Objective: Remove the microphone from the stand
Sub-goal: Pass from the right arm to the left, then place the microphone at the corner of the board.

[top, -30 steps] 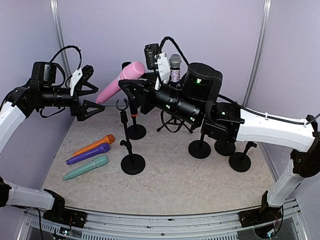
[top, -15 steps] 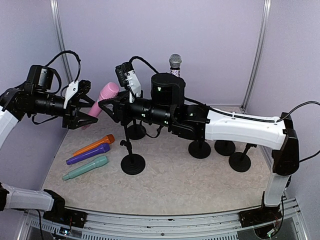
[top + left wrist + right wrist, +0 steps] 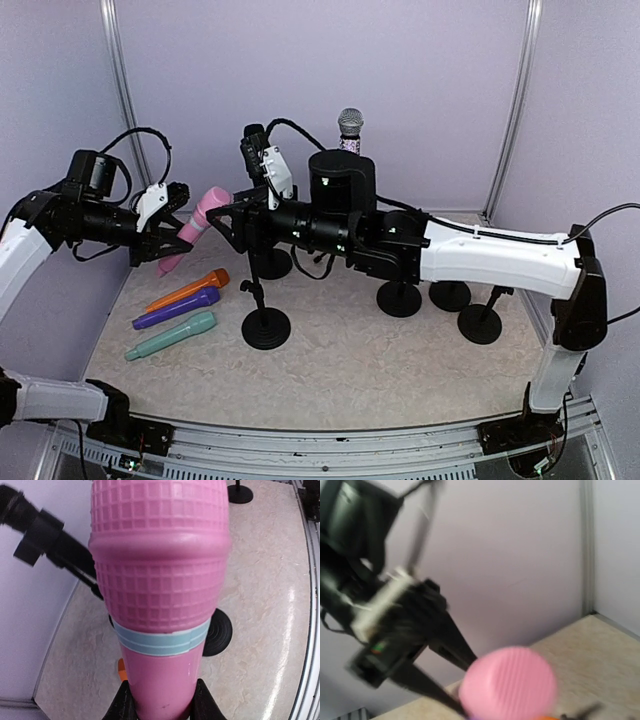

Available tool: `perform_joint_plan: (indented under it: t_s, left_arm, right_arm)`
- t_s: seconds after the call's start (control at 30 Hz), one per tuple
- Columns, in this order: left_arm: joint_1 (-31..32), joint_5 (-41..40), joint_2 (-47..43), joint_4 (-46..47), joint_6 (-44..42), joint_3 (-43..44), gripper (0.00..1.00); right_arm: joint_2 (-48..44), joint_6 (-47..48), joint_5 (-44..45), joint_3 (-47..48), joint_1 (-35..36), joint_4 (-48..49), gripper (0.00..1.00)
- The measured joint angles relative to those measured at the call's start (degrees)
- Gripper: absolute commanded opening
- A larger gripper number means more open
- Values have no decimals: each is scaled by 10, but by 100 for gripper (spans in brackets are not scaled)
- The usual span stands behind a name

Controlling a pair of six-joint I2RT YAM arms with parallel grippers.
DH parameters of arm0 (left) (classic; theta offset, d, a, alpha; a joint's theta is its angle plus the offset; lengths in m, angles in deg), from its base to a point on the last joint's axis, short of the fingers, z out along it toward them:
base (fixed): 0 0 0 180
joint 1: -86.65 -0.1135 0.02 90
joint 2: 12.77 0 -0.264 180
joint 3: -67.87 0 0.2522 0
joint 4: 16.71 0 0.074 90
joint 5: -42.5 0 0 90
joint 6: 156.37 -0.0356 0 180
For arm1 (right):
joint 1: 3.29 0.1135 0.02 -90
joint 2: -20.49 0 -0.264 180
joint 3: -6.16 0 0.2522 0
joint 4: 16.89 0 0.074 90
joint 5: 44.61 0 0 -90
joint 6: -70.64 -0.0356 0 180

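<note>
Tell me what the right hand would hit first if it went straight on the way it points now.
The right hand would likely meet the round head of the pink microphone first; it sits ahead in the wrist view. The left hand holding it lies just beyond. Depth is unclear.

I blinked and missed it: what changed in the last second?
The right gripper carried the pink mic left and down to the left gripper, which closed on its handle; the right one seems to have let go. The three mics on the table and the stands stayed put.
</note>
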Motion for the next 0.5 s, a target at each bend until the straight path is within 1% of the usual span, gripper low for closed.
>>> perform_joint_plan:
  t_s: [0.13, 0.2, 0.33, 0.4, 0.5]
  left_arm:
    - [-81, -30, 0, 3, -32, -63, 0]
    - [-108, -46, -1, 2, -55, -92, 0]
    - [-127, -68, -11, -19, -118, -148, 0]
    - [-125, -79, -21, -34, -148, -180, 0]
    - [-117, -106, -32, -35, -169, -229, 0]
  right_arm:
    - [-59, 5, 49, -52, 0, 0, 67]
    - [-82, 8, 72, -66, 0, 0, 67]
    - [-118, 9, 113, -94, -3, 0, 67]
    - [-129, 7, 125, -111, -7, 0, 67]
    - [-131, 4, 140, -122, -13, -6, 68]
